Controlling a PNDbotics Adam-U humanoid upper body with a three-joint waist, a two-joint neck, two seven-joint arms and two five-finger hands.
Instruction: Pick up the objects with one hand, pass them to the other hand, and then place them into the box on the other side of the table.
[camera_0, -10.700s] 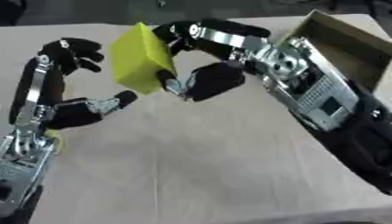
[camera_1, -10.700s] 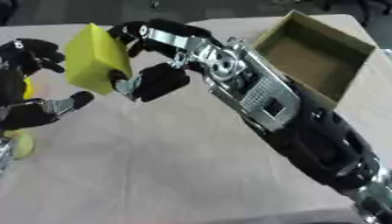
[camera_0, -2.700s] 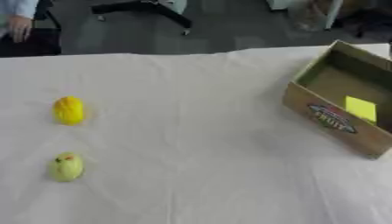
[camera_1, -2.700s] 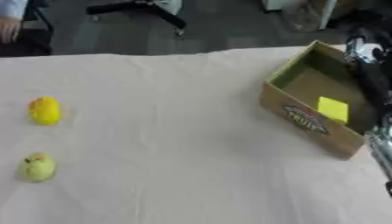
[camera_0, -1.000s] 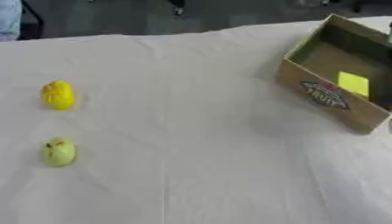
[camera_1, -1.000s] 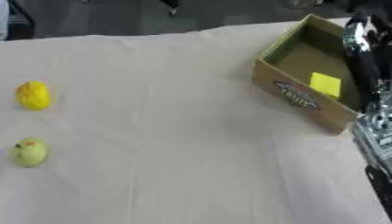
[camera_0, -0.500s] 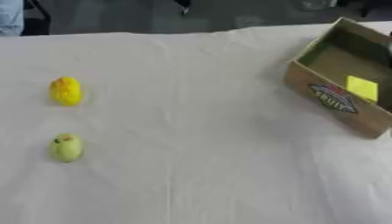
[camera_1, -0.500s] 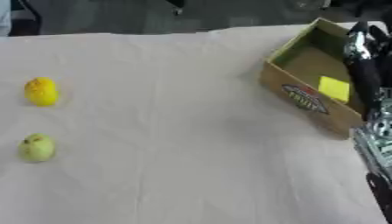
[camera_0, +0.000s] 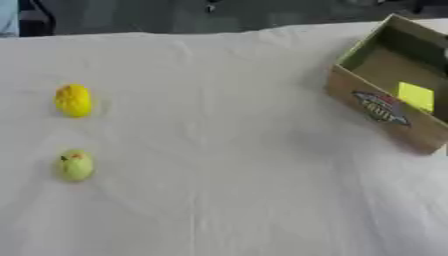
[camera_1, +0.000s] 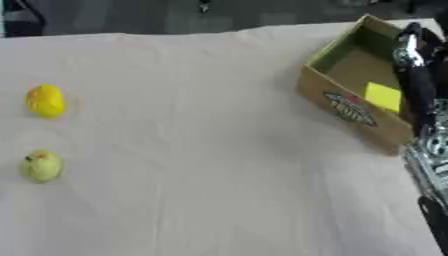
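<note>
A yellow fruit (camera_0: 73, 100) and, nearer the camera, a green fruit (camera_0: 75, 164) lie apart on the left of the cloth-covered table (camera_0: 219, 150), no fingers near them. At right, the open cardboard box (camera_0: 385, 107) holds a yellow block (camera_0: 416, 96). Only the right arm (camera_1: 420, 85) shows, beside the box; its finger state cannot be told.

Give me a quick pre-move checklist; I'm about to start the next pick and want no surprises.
1. Yellow fruit on the cloth, nothing over it: ok.
2. Green fruit apart from the yellow one: ok.
3. Box open, upright, at the table's right: ok.
4. Yellow block already inside the box: ok.
5. Left hand ready: cannot tell, not in view.
6. Right hand over the box's right side, fingers: cannot tell.
</note>
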